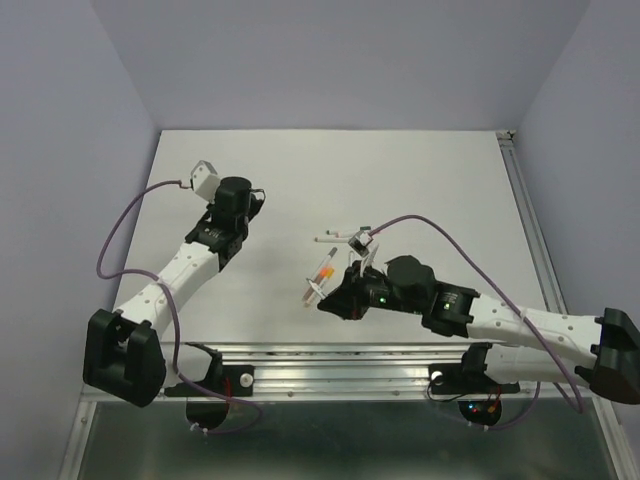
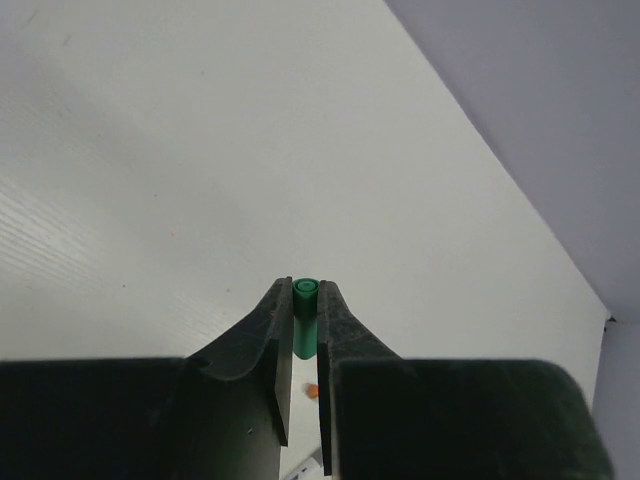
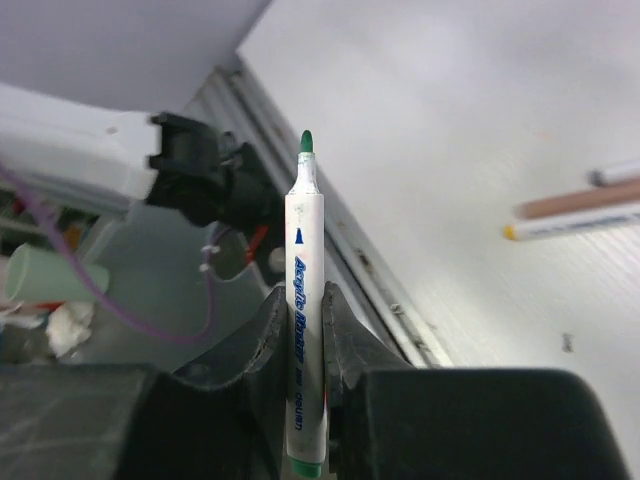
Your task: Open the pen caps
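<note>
On the left gripper (image 2: 306,292) the jaws pinched a green cap (image 2: 305,335), held lengthwise between them with its end at the tips. On the right gripper (image 3: 305,300) the jaws clamped a white pen (image 3: 304,230) (uncapped, green nib well past the tips); more pens (image 3: 575,205) lay on the surface (image 3: 480,90) beyond

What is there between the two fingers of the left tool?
A green pen cap, pinched by the left tool; the left wrist view shows it.

light: bright, even, diffuse | shadows: faint, soft-edged | focus: top view sharp, right wrist background blurred
</note>
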Robot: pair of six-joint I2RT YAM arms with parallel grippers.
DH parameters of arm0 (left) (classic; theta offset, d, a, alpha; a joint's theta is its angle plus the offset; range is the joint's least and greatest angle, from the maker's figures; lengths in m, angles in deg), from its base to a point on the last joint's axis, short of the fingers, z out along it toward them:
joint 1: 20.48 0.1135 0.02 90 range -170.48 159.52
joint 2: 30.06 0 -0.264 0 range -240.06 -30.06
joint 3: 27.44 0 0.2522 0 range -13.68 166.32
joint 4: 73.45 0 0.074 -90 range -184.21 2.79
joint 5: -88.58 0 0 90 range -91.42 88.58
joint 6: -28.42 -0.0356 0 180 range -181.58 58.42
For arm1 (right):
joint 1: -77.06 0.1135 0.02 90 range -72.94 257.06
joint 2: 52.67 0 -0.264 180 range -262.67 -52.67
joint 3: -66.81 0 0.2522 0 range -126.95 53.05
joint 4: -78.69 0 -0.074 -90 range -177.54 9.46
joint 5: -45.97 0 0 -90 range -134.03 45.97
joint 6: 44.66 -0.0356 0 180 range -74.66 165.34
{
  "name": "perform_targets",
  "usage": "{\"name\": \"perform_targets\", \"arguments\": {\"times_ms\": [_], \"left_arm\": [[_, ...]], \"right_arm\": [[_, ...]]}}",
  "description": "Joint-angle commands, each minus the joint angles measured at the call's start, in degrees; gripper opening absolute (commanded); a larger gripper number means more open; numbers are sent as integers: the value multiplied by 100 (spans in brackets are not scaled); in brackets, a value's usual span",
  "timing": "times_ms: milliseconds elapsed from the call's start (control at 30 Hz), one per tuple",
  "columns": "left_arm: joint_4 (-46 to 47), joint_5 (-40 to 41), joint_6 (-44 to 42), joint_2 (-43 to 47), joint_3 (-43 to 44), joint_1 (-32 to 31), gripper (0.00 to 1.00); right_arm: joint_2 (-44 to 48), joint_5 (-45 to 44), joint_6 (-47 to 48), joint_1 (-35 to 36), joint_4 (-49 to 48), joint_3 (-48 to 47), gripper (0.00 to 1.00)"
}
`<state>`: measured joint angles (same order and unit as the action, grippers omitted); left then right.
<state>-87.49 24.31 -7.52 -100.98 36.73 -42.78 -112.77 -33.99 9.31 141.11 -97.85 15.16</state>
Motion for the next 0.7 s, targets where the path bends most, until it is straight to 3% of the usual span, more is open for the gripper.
{"name": "perform_targets", "arguments": {"times_ms": [0,67,267,367,467,667], "left_arm": [[27,-314,-984,9,372,191,0],[-192,-586,-1623,-211,530,314,0],[-597,-1255,-2443,-1239,1075,771,0],[-684,-1334,-2523,-1757,1198,955,0],[-746,-1405,-2646,-2031,1260,1079,0],[-904,-1291,-3103,-2698,1463,1193,0]], "right_arm": [[59,-2074,8,-348,1521,-508,1],[164,-2139,-9,-1117,1830,-509,1],[-63,-2286,535,-3343,2102,-623,1],[-555,-3013,747,-3923,2296,-798,1],[-1100,-2773,799,-4705,2261,-843,1],[-1891,-2717,949,-5577,2095,-782,3]]}}
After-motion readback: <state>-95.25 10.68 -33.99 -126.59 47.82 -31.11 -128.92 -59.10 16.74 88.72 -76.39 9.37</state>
